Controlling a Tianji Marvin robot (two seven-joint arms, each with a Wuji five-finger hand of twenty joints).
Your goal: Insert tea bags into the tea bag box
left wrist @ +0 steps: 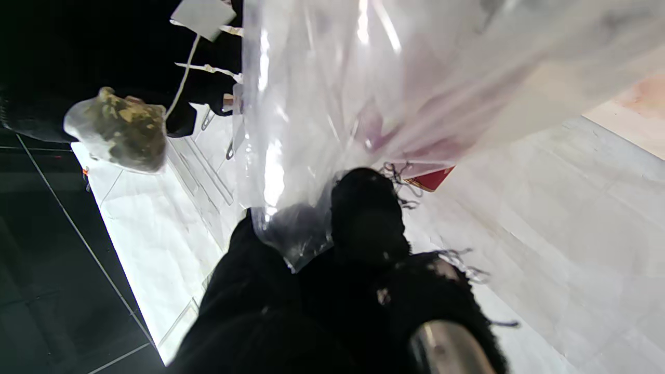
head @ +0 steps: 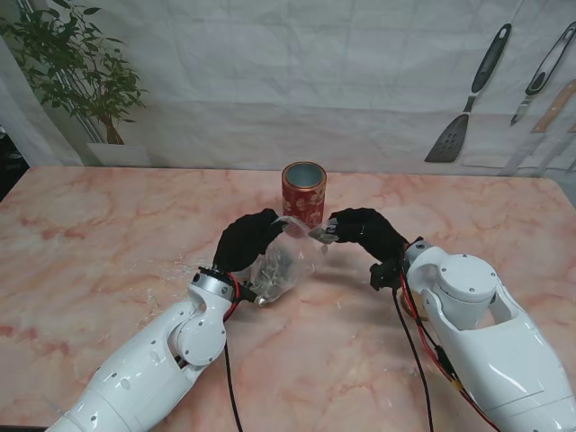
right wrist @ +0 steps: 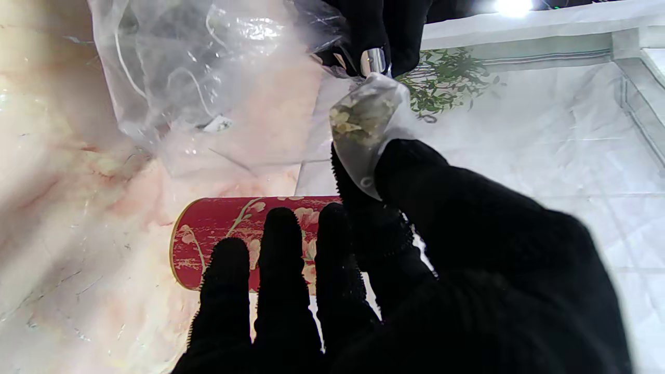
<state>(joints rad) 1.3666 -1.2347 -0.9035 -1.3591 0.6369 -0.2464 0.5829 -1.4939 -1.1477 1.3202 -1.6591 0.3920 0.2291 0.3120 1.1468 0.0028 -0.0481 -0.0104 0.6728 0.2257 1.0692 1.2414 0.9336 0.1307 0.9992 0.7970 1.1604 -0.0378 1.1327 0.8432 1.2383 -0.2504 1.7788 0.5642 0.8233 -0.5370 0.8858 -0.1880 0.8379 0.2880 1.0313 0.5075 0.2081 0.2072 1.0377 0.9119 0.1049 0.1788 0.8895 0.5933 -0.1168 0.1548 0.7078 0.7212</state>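
You have the pink marble table point(head: 99, 261) spread across the whole stand view, with a white cloth backdrop point(head: 297, 72) behind it. A potted plant point(head: 81, 81) stands at the far left, and a spatula point(head: 468, 99) hangs with other utensils at the far right.

Your two white arms rise from the near corners and meet near the middle of the table, both hands in black gloves.

The left hand point(head: 245, 241) is pinched on the clear plastic bag point(head: 281, 265); in its wrist view the fingers point(left wrist: 366, 213) clamp the bunched film point(left wrist: 332, 104). The bag hangs from that grip toward the table, and you can see strings and a paper tag point(right wrist: 218, 123) through it in the right wrist view.

The red floral tea bag box point(head: 304, 193), a round tin, stands upright with its mouth open, just beyond the two hands and between them.

The right hand point(head: 364, 232) holds one tea bag point(right wrist: 363, 127) between thumb and forefinger, while its other three fingers point(right wrist: 283, 259) lie straight and apart. From the left wrist camera you see that tea bag point(left wrist: 122, 130) with its string running to a white tag point(left wrist: 202, 15). It is held next to the plastic bag's mouth, nearer to you than the tin and not inside it
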